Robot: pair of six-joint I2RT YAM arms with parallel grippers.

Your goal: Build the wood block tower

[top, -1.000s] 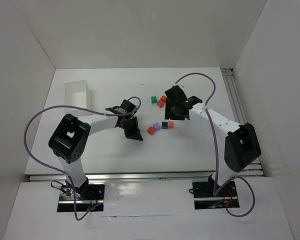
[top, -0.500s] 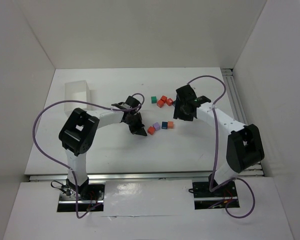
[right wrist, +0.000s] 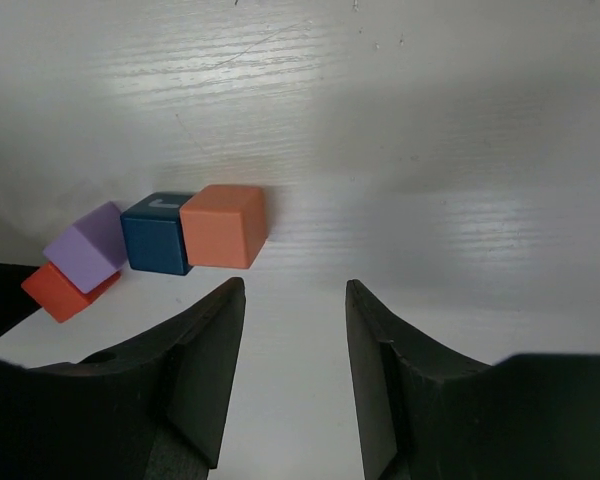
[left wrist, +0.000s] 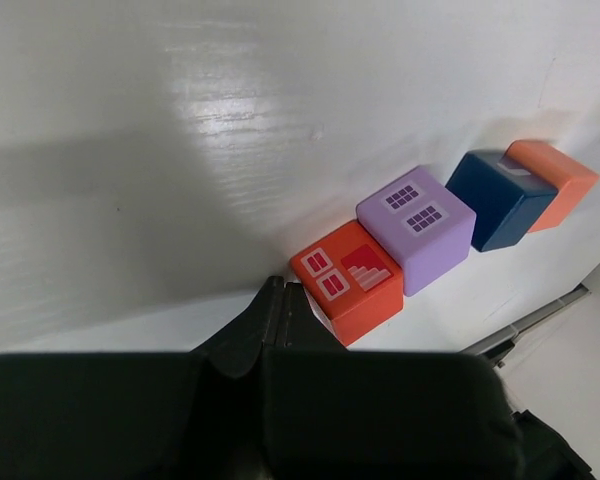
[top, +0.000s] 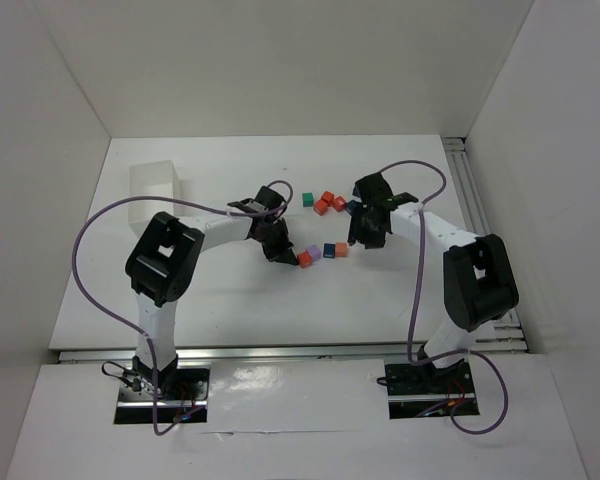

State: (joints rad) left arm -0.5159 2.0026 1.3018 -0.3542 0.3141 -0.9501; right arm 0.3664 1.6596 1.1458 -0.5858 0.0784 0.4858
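Four wood blocks lie in a curved row on the white table: red (top: 304,259), purple (top: 314,252), dark blue (top: 329,250) and orange (top: 341,249). My left gripper (top: 286,256) is shut, its tips (left wrist: 284,290) against the red block (left wrist: 345,281), beside purple (left wrist: 417,228) and dark blue (left wrist: 500,198). My right gripper (top: 361,236) stands open just right of the row, with bare table between its fingers (right wrist: 292,290) and the orange block (right wrist: 223,226) ahead to its left. Every block lies flat; no tower shows.
A loose group of blocks sits farther back: teal (top: 307,199), red (top: 327,197), orange (top: 321,207) and another red (top: 339,203). A white rectangular tray (top: 155,188) stands at the back left. White walls close in the table.
My left gripper has slid right, still shut, until its tips reach the red block. My right arm has moved right and down, to just right of the row's orange end.
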